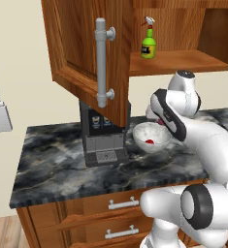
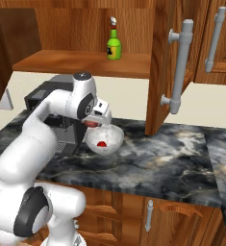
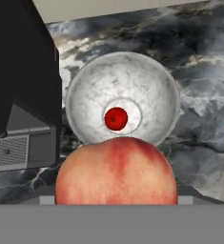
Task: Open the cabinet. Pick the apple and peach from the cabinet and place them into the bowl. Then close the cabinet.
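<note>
**Second fruit over the bowl**

While the apple already lies in the bowl on the bench, the end effector holds the peach clamped above it; release remains, then shutting the open cabinet.

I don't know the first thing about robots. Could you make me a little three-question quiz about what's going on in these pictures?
1. True or false: the cabinet doors stand open.
2. What already lies in the bowl? A) a small red apple B) a green bottle C) nothing
3. Fill in: the claw holds a ____ above the bowl.

Key: 1 true. 2 A. 3 peach; the hand view shows it big and close, reddish-orange, over the bowl. The green bottle stands on the cabinet shelf.
</note>
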Controlling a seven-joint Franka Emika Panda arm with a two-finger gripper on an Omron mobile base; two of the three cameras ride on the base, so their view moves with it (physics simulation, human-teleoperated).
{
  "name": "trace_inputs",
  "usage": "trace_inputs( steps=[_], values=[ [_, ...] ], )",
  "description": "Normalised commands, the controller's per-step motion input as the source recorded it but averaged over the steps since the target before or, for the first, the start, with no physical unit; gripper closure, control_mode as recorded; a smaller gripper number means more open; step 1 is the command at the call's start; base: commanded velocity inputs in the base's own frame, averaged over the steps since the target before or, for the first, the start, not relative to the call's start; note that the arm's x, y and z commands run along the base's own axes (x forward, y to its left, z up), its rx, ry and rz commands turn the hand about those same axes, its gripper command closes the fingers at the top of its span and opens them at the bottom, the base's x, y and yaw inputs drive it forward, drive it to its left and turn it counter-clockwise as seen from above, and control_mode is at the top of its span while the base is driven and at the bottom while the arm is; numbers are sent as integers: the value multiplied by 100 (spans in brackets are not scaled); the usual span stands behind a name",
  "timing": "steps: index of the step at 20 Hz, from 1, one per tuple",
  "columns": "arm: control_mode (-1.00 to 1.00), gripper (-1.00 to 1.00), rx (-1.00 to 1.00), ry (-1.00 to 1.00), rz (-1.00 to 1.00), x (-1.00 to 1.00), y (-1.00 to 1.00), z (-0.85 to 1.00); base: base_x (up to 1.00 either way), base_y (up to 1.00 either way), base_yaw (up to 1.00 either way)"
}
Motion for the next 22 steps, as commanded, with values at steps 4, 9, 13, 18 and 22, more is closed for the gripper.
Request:
trace_inputs(
  steps=[4, 9, 13, 18, 22],
  values=[
    [-100, 100, 0, 6, 0, 77, 0, -14, 0, 0, 0],
    [-100, 100, 0, 11, 0, 55, -2, -40, 0, 0, 0],
    [-100, 100, 0, 14, 0, 28, -6, -51, 0, 0, 0],
    [-100, 100, 0, 5, 0, 24, -15, -31, 0, 0, 0],
    [-100, 100, 0, 0, 0, 19, -18, -21, 0, 0, 0]
  ],
)
